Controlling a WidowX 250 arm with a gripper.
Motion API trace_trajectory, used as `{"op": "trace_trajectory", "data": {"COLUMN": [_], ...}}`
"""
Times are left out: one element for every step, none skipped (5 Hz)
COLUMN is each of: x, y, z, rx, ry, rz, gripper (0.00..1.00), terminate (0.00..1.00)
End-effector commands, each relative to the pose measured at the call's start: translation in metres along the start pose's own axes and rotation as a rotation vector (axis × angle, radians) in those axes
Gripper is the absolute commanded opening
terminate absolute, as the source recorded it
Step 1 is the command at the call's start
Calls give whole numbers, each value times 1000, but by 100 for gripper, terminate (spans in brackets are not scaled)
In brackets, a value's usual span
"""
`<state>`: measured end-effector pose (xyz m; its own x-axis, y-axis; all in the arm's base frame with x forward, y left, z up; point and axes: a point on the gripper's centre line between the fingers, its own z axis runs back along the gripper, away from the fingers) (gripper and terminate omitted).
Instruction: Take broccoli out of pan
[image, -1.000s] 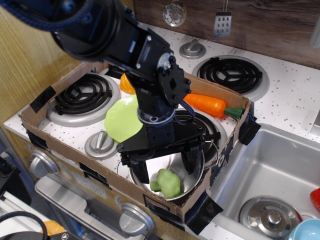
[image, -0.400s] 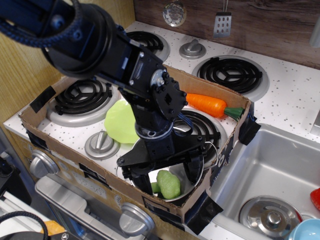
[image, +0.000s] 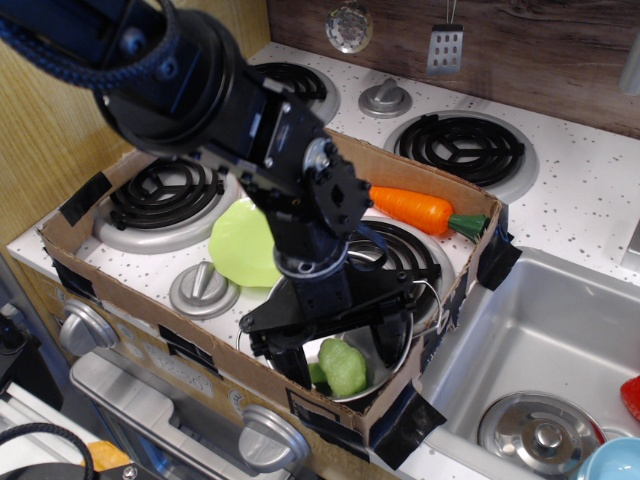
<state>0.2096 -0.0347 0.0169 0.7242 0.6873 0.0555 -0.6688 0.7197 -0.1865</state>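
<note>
While its fingers spread wide inside the round shiny steel pan (image: 410, 325), the black robot gripper (image: 335, 355) straddles the pale green toy broccoli (image: 343, 367), lower centre; a lime-green plate (image: 240, 245) and orange toy carrot (image: 415, 210) lie nearby.

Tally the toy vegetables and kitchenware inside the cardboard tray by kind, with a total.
Broccoli: 1
Carrot: 1
Pan: 1
Green plate: 1
Total: 4
Anything hidden behind the arm is not counted.
</note>
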Motion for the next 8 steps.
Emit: {"op": "trace_trajectory", "data": {"x": [3, 7, 23, 47, 77, 95, 110, 124], "y": [-11, -14, -24, -30, -16, 28, 65, 98], "z": [-2, 10, 40, 85, 115, 106, 92, 77], "rx": [-28, -27, -59, -6, 85, 191, 206, 222], "ry": [-17, -4, 34, 56, 49, -17, -10, -49], "rz": [-15, -2, 16, 75, 39, -54, -78, -106], "gripper": [0, 0, 0, 0, 0, 0, 0, 0], "terminate": [0, 0, 0, 0, 0, 0, 0, 0]}}
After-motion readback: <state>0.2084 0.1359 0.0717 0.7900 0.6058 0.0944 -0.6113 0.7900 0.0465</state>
